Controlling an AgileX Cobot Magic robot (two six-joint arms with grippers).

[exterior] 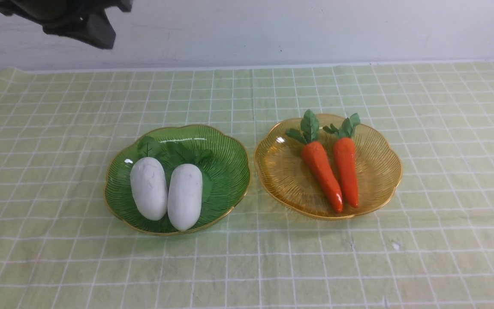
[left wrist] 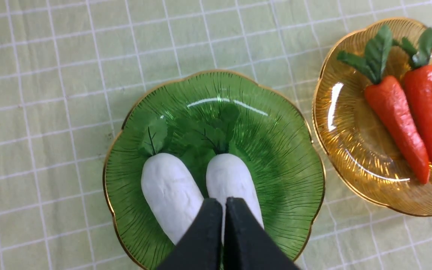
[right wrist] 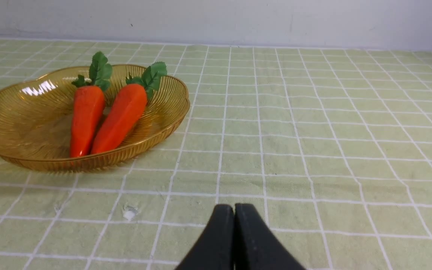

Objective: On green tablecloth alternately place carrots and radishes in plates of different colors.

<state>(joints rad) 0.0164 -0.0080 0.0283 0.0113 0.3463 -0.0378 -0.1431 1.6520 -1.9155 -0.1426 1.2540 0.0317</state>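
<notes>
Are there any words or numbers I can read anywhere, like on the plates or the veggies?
None: no words, numbers or signs show in any view, not on the green plate, the amber plate, the radishes, the carrots or the tablecloth, which bears only a white grid.

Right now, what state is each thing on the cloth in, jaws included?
Radishes: both lying side by side in green plate.
Carrots: both lying side by side in amber plate.
Left gripper: jaws shut, empty, above the radishes.
Right gripper: jaws shut, empty, over bare tablecloth.
</notes>
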